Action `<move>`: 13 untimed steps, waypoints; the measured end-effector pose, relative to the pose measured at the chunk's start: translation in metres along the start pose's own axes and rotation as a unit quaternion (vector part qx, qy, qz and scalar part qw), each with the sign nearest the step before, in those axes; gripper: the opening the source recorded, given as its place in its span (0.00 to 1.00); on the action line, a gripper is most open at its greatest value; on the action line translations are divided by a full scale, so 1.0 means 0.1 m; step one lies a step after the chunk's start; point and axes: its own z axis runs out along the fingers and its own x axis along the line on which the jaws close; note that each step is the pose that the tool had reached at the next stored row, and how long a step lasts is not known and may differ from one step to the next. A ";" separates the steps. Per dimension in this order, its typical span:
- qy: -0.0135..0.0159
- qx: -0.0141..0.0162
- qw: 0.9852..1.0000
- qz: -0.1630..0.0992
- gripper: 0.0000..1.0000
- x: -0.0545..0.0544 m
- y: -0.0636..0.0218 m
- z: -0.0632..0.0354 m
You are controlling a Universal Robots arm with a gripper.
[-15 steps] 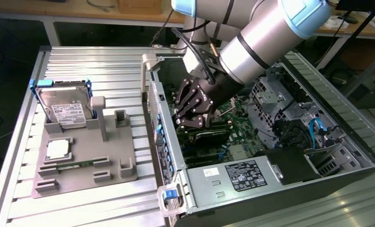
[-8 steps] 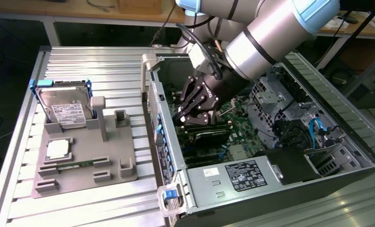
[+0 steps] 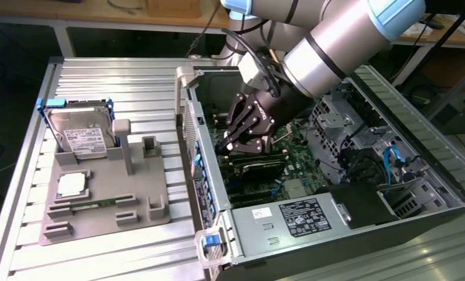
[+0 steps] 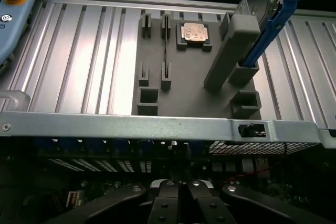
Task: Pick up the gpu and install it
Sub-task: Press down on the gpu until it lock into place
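Install step: pincer (image 3: 244,143) closed, inside computer case (image 3: 216,231), above gpu (image 3: 257,167); card needs firm seating.

Exterior view: high, angled down, mid-range. Wrist view: above computer case (image 4: 157,127), facing outward. Shared: grey holder tray (image 3: 99,199).

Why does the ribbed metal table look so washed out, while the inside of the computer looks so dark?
In the exterior view, strong light whitens the ribbed table near the hard drive, while the arm shades the open computer case around the gripper. In the wrist view, glare streaks the table's grooves beside the grey holder, and the case interior below its rim is nearly black.
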 end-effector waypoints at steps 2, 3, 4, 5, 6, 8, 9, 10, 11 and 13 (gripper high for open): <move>0.005 0.000 1.000 0.003 0.11 -0.04 0.006 0.007; 0.007 0.000 1.000 0.004 0.11 -0.06 0.012 0.012; 0.009 0.001 1.000 0.005 0.11 -0.08 0.018 0.016; 0.011 0.002 1.000 0.006 0.11 -0.09 0.024 0.021; 0.013 0.003 1.000 0.007 0.11 -0.10 0.032 0.026; 0.014 0.008 1.000 0.008 0.11 -0.10 0.057 0.041; 0.015 0.011 1.000 0.008 0.11 -0.10 0.072 0.049; 0.015 0.014 1.000 0.008 0.11 -0.11 0.086 0.058; 0.016 0.016 1.000 0.008 0.11 -0.11 0.100 0.066; 0.020 0.020 1.000 0.011 0.11 -0.11 0.119 0.079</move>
